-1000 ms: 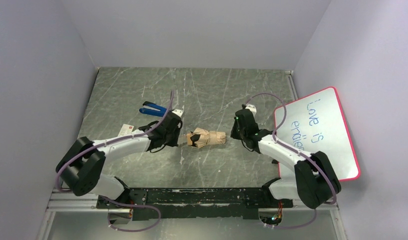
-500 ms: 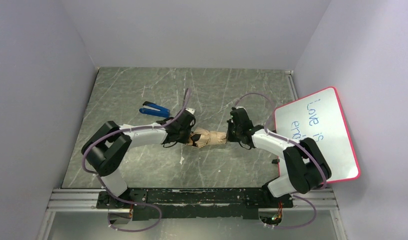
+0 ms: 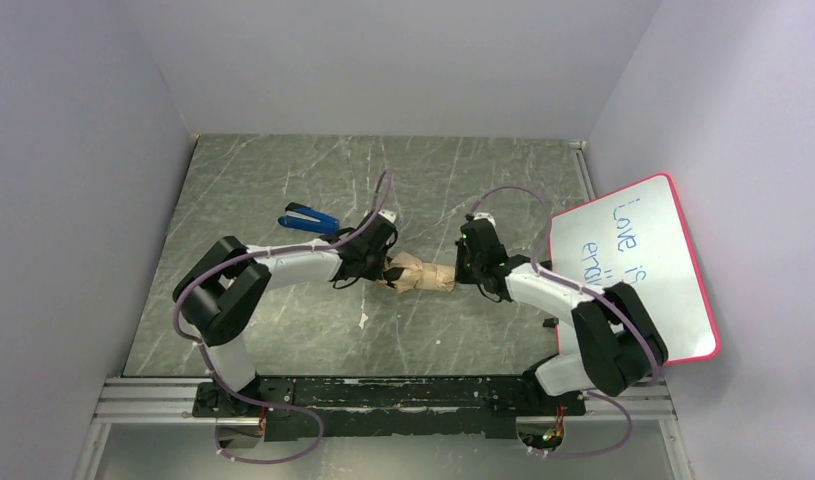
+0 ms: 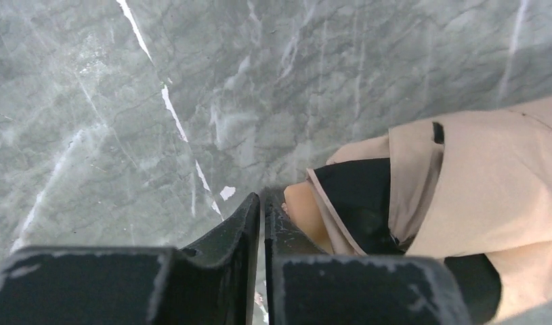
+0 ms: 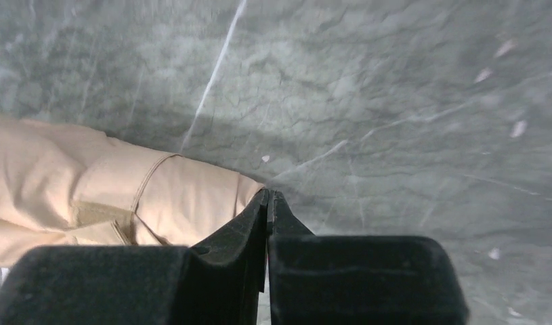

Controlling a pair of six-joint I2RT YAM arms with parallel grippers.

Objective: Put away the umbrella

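- Two claws have both moved in since a moment ago. They were apart from the umbrella [image 3: 415, 274]. Now each one sits at one end of it.
- The left claw [image 4: 263, 203] is closed and holds nothing. Its tips are right by the tan handle end, where black lining shows.
- The right claw [image 5: 267, 198] is closed too, and empty. Its tips touch the beige cloth at the other end.
- I think they are pushing the folded umbrella from both ends, to make it shorter or to slide it. It is not put away yet.
- The umbrella lies on its side in the middle of the table [image 3: 483, 180], which is grey-green stone with white lines.
- A blue stapler [image 3: 308, 217] lies near the left claw. A whiteboard [image 3: 643, 270] with a pink rim leans on the right wall. The walls are plain and pale.
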